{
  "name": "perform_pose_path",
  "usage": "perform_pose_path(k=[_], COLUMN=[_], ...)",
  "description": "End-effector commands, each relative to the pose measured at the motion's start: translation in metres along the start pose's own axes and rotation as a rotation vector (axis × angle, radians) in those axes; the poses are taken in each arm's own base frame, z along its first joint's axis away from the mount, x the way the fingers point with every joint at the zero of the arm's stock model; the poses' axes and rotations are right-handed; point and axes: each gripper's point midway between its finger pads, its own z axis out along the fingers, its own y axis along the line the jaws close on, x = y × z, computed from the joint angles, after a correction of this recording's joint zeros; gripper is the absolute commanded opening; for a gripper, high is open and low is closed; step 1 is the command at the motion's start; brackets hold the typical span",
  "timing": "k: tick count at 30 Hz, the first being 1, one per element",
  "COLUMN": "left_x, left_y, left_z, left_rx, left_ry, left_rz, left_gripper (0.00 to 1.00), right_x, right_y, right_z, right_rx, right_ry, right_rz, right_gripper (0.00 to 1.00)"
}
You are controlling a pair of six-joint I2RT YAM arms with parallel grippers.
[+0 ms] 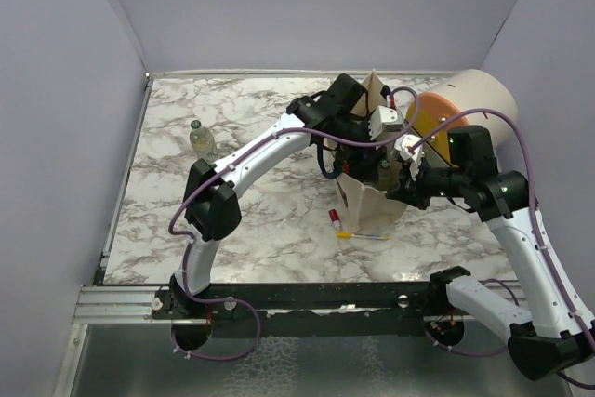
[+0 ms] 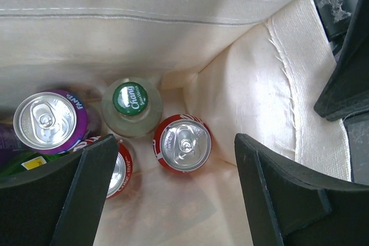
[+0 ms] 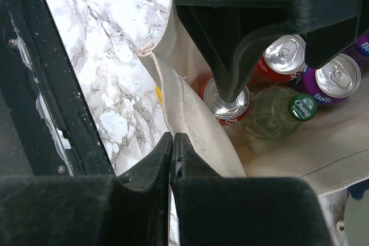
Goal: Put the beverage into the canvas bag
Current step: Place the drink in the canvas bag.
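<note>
Inside the canvas bag (image 2: 259, 84), Chang bottle (image 2: 131, 108), Fanta can (image 2: 49, 122), red can (image 2: 183, 142)

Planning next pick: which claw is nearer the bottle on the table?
Left. The left claw, open, hangs over the canvas bag, right of the bottle; the right claw pinches the bag's rim farther right.

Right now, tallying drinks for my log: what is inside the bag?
A purple can, a green-capped bottle, a red can, and a second red can half behind a finger. The bag's floor under that finger is covered; something green beside it can't be identified.
</note>
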Motion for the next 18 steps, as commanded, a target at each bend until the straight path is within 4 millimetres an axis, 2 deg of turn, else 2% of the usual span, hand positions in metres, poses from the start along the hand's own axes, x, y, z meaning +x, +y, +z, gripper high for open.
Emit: perform_pose_path(k=[1,10,18], left_x=[-0.036,-0.054,-0.074], left_y=[-0.001,0.002,0.015], left_z=[-0.022,-0.05,-0.084], left_rx=[-0.093,-0.133,-0.167], left_ry=[-0.069,-0.117,-0.195], left_rz=[0.009,0.045,0.062], left_gripper=[0.84,0.83,0.82], right_x=[0.006,0.009,0.002], right_y=[0.001,0.001,-0.002], right_z=[0.001,0.0,-0.002], right_rx=[0.002,0.014,0.014], right_ry=[0.013,0.022,0.018], right_rz=[0.014,0.012,-0.003], right_gripper=[0.01,0.01,0.01])
